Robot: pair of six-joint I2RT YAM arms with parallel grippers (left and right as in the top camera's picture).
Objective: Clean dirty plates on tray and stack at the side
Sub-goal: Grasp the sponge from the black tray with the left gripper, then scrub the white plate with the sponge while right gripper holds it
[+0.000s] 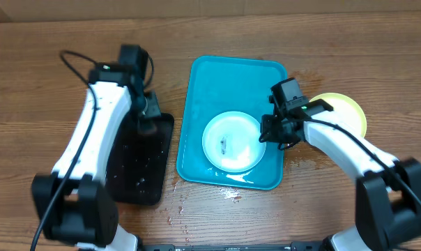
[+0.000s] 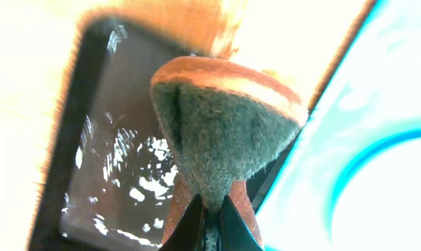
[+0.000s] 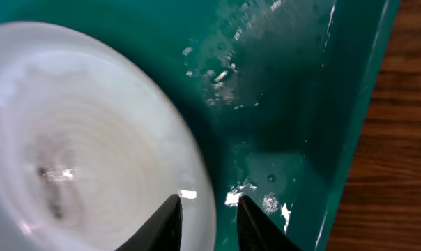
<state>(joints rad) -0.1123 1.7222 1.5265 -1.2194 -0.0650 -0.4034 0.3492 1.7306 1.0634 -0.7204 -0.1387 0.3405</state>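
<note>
Right gripper (image 3: 208,209): jaws parted astride the plate's rim; one finger is over the plate's inside, the other outside it above the tray floor; a gap shows on either side of the rim, so nothing is clamped
Blue-white plate (image 1: 230,141): lies flat in the near half of the tray (image 1: 224,80), close to its right wall; a dark smear (image 1: 224,145) sits at its centre
Key relation: the plate's body spreads to the left of the right gripper and only its right-hand rim lies between the fingers; being round, it has no long axis, so where the fingers cross the rim is what counts; the tray's long side runs away from the robot
Nearer arm: the right, at the plate's edge; the left is well apart, beyond the tray's left rim
Left gripper (image 2: 210,213): clenched on a folded sponge (image 2: 224,132), green scouring face outward, over the black tray (image 1: 137,174), whose floor glints wet
Yellow-green plate (image 1: 350,111): on the table (image 1: 43,42) right of the tray, partly behind the right arm; whether one or two lie there I cannot tell
Step, as I judge: pinching the rim to steady the plate so the sponge can reach the smear
Risk: a thin, wet rim may slip from the pinch
</note>
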